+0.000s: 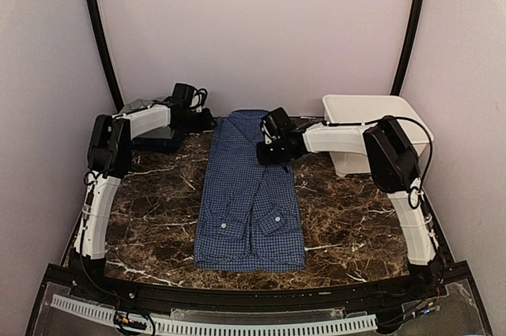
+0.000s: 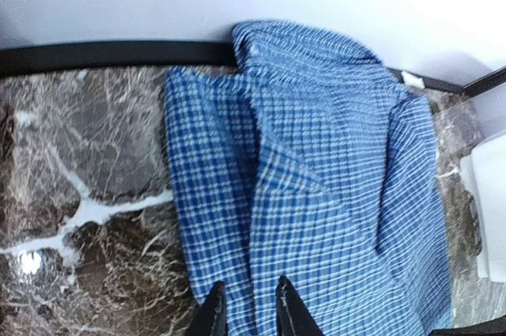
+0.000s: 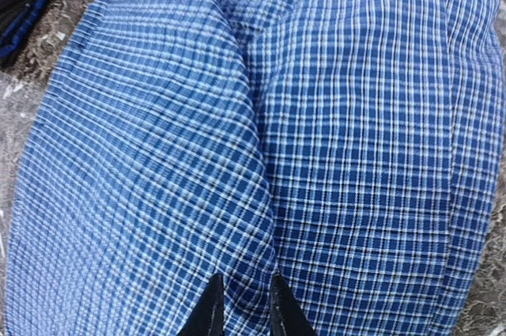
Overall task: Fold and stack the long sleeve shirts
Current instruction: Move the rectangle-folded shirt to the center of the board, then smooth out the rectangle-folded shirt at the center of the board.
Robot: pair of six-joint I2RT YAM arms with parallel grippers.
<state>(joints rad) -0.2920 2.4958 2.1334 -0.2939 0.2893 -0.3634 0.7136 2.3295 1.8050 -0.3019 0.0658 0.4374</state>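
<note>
One of the long sleeve shirts, blue with a fine check (image 1: 249, 209), lies lengthwise down the middle of the marble table, sleeves folded inward and cuffs near the front. Its collar end (image 2: 332, 194) reaches the back rail. My left gripper (image 1: 207, 121) hovers at the shirt's back left corner; its jaws (image 2: 250, 295) stand slightly apart over flat cloth, gripping nothing. My right gripper (image 1: 265, 152) sits on the shirt's upper right part. A raised ridge of the blue cloth (image 3: 356, 154) runs between its fingers (image 3: 243, 292), which are still apart.
A white plastic tub (image 1: 371, 111) stands at the back right, beside the right arm; its edge also shows as a white strip (image 2: 490, 217). A dark flat thing (image 1: 158, 142) lies under the left forearm at the back left. A black rail (image 2: 118, 53) borders the table's back.
</note>
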